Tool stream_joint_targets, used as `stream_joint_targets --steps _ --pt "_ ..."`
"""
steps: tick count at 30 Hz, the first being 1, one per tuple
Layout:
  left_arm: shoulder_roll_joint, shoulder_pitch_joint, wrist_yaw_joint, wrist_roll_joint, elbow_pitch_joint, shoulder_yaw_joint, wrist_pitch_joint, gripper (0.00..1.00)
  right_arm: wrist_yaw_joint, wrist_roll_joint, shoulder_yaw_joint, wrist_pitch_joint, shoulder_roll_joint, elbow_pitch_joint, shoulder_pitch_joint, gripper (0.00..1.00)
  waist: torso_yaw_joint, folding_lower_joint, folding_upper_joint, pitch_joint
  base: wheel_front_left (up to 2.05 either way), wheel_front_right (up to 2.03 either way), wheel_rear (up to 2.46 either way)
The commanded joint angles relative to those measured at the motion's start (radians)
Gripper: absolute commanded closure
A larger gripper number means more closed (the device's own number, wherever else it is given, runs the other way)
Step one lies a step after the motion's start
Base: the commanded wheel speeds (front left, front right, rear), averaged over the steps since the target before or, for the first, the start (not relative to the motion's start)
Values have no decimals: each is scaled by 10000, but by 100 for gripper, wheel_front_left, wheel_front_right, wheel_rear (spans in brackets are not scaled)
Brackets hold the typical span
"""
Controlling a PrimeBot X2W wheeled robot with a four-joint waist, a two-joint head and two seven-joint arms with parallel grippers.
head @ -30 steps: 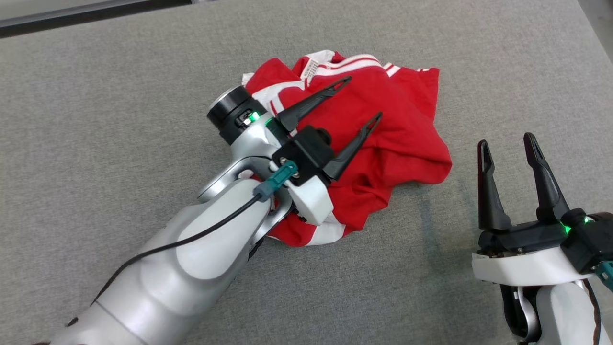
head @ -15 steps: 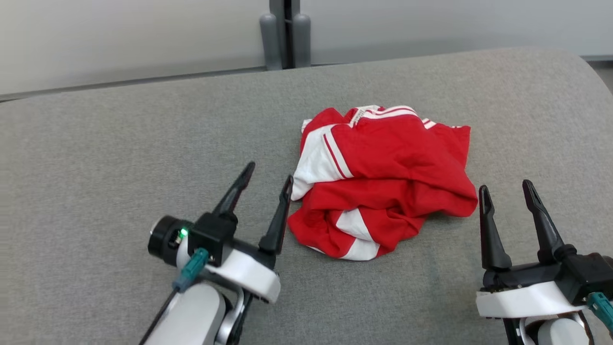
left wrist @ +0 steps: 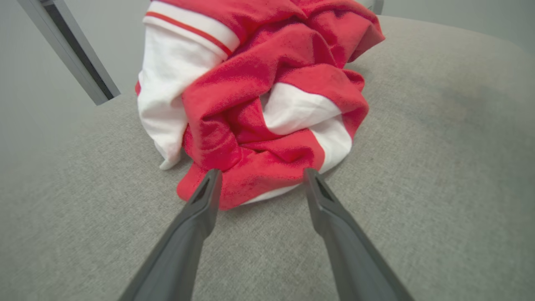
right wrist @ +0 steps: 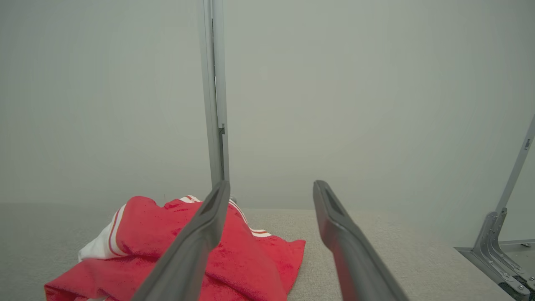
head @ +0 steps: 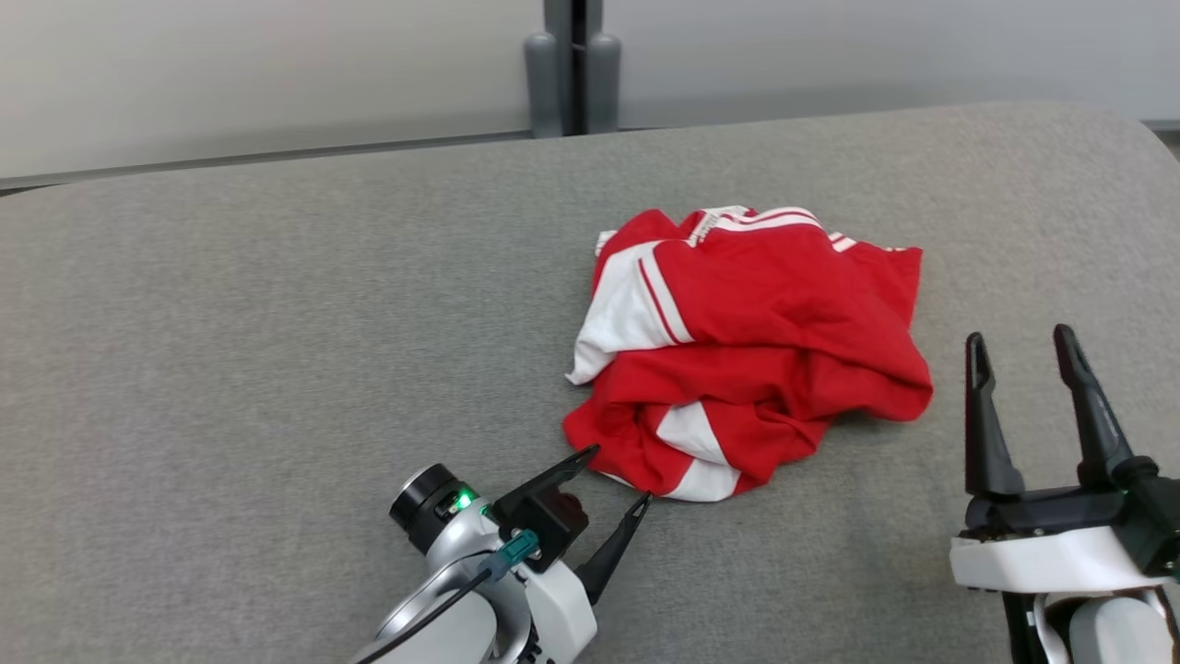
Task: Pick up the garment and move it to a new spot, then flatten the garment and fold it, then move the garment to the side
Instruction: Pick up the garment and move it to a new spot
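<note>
The garment is a crumpled red and white heap on the grey padded table, right of centre. My left gripper is open and lies low, its fingertips at the heap's near left edge. In the left wrist view the left gripper straddles the near red and white fold of the garment, with nothing pinched. My right gripper stands open just right of the heap, fingers pointing away from me. From the right wrist, the right gripper is empty, and the garment lies lower left.
A grey upright post stands behind the table's far edge against a pale wall. The table's far right corner is rounded. A metal bracket shows beyond the table's right side. Bare grey padding spreads left of the heap.
The head camera tilted up, so the picture shifted. My left gripper came off the top of the garment, drew back to its left, and now points at its near edge. It stayed open.
</note>
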Motion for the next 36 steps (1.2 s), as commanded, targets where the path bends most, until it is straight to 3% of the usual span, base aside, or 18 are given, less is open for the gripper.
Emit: stream_joint_targets --steps 1,10,11,12,16,22,30,36 --pt "-54 -406 -93 39 369 -205 -36 0 -21 -23 -156 -6 -29 -48 -150 0 -369 0 0 308 0 0 0" --pt "-163 -1810 -250 -85 1961 -1373 7 0 -21 113 -327 -6 -26 -124 -326 0 -1070 0 0 760 0 0 0" --pt "-166 -1910 -257 -182 1946 -1456 -44 40 -21 134 -347 -6 -27 -128 -326 0 -1094 0 0 769 0 0 0" --pt "-168 -2006 -268 -241 1935 -1545 -71 100 -21 134 -362 -6 -23 -128 -325 0 -1111 0 0 772 0 0 0" --pt "-172 -2074 -280 -483 1592 -1701 -138 100 -21 206 -523 -6 -23 -91 -250 0 -1005 0 0 664 0 0 0" --pt "295 -1209 -8 -1046 -1208 -610 -146 100 -21 297 -895 -6 -24 44 54 0 -569 0 0 150 0 0 0" --pt "1792 -104 -123 -1775 -5190 129 55 100 -18 278 -1522 -6 -23 286 490 0 379 0 0 -380 0 0 0" --pt "3266 44 365 -2948 -8023 2019 782 100 -16 189 -1537 -6 -24 326 558 0 970 0 0 -540 0 0 0"
